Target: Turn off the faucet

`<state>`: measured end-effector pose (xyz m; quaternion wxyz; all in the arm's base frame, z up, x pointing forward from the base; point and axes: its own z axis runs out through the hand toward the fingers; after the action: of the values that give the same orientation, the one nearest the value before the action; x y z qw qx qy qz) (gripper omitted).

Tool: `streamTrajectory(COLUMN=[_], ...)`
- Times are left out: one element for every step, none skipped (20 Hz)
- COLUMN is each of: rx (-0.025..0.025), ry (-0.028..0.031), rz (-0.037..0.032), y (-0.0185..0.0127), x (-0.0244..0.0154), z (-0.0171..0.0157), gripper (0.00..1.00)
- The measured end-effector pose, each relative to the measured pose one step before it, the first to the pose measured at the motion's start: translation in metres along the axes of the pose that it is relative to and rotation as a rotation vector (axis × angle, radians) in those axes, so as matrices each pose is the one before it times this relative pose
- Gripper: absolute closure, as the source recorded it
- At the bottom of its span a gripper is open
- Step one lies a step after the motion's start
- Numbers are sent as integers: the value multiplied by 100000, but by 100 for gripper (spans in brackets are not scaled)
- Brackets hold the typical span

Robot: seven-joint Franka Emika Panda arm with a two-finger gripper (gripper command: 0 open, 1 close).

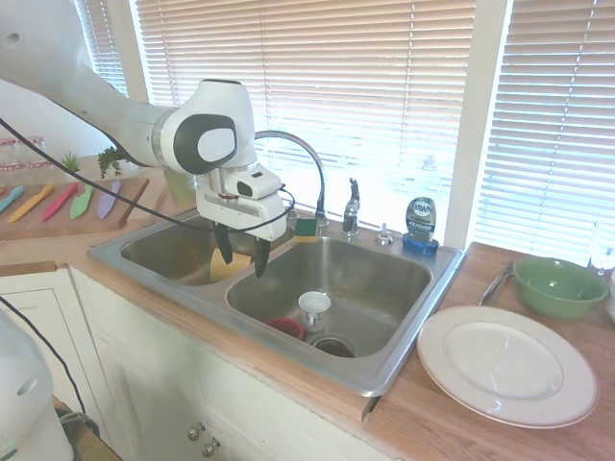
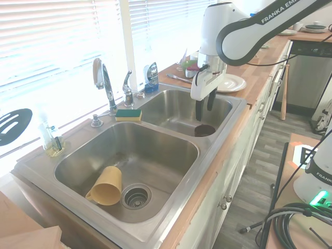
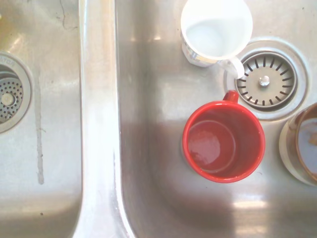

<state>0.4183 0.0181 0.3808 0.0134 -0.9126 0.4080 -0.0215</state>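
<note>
Over the double sink [image 1: 404, 331], above the divider between the two basins, the fingers [image 1: 242, 255] hang pointing down, set fully apart and holding nothing. The faucet [image 1: 306, 168] stands on the sink's back rim by the window, its arched spout partly hidden behind the arm in the first exterior view; its short lever handle [image 1: 352, 206] rises just beside it, well apart from the fingers. The spout is plainly visible against the bright window in the second exterior view. Whether water runs cannot be made out. Below, the wrist view shows a red mug [image 3: 224, 144], a white cup [image 3: 216, 29] and a brown-rimmed vessel [image 3: 300, 144] cut off at the edge. A yellow cup [image 2: 106, 185] lies tipped in the other basin.
</note>
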Motion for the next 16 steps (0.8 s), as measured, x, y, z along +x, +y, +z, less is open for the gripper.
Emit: streamTrajectory(rx=[-102,-439,-422,-338,-127,-75,-34,-8,1,0,8,-3,-9,-9,-19,-24], ry=[-4,20,202,134,-111,-74,-33,-8,1,1,9,3,2,-2,-15,-23], rz=[-59,-256,-3,147,163,193,152,188,181,204,238,241,205,143,63,23], y=[0,6,5,-5,-7,-4,-1,0,0,5,10,30,48,37,15,2], x=[2,9,15,18,7,3,1,1,1,8,20,39,61,47,22,11], z=[29,117,80,100,83,48,21,5,0,-1,-5,0,3,4,11,14], gripper=[0,0,100,100,100,100,100,100,100,100,100,100,100,100,100,100])
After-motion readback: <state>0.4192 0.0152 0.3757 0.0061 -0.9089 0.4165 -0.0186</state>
